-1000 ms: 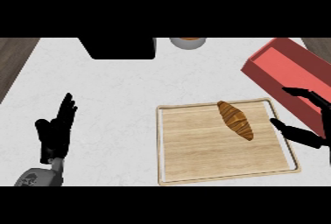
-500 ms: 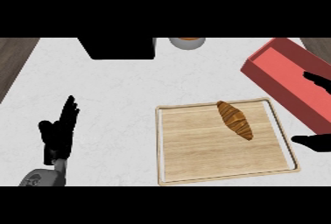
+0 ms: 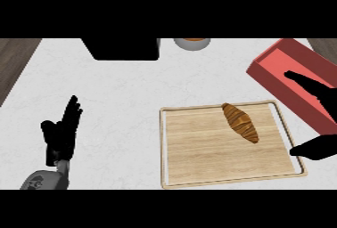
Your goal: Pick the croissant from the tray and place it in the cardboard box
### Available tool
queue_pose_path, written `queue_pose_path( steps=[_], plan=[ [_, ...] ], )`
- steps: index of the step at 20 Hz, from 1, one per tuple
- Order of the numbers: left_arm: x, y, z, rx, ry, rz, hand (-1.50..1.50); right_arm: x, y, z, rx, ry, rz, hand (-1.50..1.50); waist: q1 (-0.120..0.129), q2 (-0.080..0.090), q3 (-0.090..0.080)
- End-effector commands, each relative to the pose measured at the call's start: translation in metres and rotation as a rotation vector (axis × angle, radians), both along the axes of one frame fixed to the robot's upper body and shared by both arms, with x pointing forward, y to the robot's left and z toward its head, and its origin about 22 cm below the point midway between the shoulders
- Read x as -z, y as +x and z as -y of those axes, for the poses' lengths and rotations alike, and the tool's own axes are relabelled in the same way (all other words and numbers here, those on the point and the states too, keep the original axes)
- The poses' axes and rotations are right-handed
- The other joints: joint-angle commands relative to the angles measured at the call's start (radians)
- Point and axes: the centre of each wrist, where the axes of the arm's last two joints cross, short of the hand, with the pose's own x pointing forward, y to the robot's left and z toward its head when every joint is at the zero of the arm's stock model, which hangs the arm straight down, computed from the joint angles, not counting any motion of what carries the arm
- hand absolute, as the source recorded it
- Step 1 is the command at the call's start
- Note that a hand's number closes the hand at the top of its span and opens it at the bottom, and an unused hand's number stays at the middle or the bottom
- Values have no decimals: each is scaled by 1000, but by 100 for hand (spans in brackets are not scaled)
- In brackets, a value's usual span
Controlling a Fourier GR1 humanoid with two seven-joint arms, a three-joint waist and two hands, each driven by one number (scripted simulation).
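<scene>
Change: the right hand [image 3: 314, 91] has moved in from the picture's right edge, toward the croissant [image 3: 240, 122]; the pick looks unstarted.
Right hand: open, grasping nothing.
Croissant: left of it, on the tray [image 3: 197, 153].
Box [image 3: 289, 75]: under its fingers.
Room: bare tray beside the croissant.
Left hand [image 3: 60, 133]: resting open, far left.

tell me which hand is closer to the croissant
The right hand, spread open at the view's right edge beside the tray that holds the croissant. The left hand rests open far across the counter.
</scene>
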Motion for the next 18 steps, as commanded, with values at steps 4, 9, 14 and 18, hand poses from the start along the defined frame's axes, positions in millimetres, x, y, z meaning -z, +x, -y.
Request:
queue_pose_path(
  steps=[4,9,14,18],
  plan=[
    [7,0,-2,19,-4,6,0,6,8,-54,37,-149,-133,-150,7,1,0],
    [10,20,-3,1,-7,-5,0,16,13,-44,51,-146,-217,-150,-6,2,1],
    [2,2,1,1,-7,-16,0,37,15,-70,54,-129,-222,-150,-2,1,1],
    [-2,2,-11,-9,-5,-7,0,28,5,-97,91,-172,-222,-150,-3,0,1]
  ],
)
